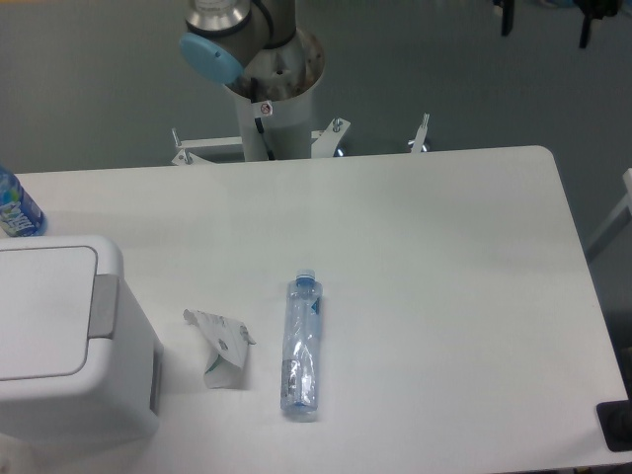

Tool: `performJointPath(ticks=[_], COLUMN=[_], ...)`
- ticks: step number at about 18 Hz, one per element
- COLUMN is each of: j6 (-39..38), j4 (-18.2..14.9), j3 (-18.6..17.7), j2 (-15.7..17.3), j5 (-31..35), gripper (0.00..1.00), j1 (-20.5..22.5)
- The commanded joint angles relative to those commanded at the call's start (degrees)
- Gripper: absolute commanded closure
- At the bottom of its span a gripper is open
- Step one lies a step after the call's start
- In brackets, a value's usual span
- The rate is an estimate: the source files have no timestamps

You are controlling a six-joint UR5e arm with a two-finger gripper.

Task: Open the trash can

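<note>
The trash can is a large boxy white bin at the left front of the table. Its flat white lid lies shut, with the grey push tab on its right edge. The arm's base and a blue-capped joint show at the top of the view. The gripper's fingertips show at the top right edge.
A clear plastic bottle with a blue cap lies on its side in the middle of the white table. A crumpled white wrapper lies between it and the bin. Part of a blue-labelled bottle stands at the far left edge.
</note>
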Motion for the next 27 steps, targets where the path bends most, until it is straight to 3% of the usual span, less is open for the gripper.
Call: performJointPath(ticks=[4,6,9,11,14,17,19,21,27], j6=[-0.3,-4.9,-18.5,-27.8,-40.9,-48.6,-52.0,-60.2,-72.7], j4=[0.0,0.1,1.0,5.4,7.8,10.5,10.9,10.9,13.4], j3=[0.0,0.1,0.1,-0.8,-1.0,-1.0,-0.8,-0.4,0.9], j2=[0.1,-0.2,-0.9,-1.7,-2.9,-3.9,-4.7,-6.1,-10.3], j5=[0.1,0.0,0.0,0.1,0.2,-0.1,0.2,-0.2,-0.1], gripper=[0.0,0.0,0.0,0.0,0.0,0.0,0.0,0.0,0.0], j1=[-0.3,-2.2,-6.0,-10.1,-15.4,-19.3,-22.9,-27.5,-35.8])
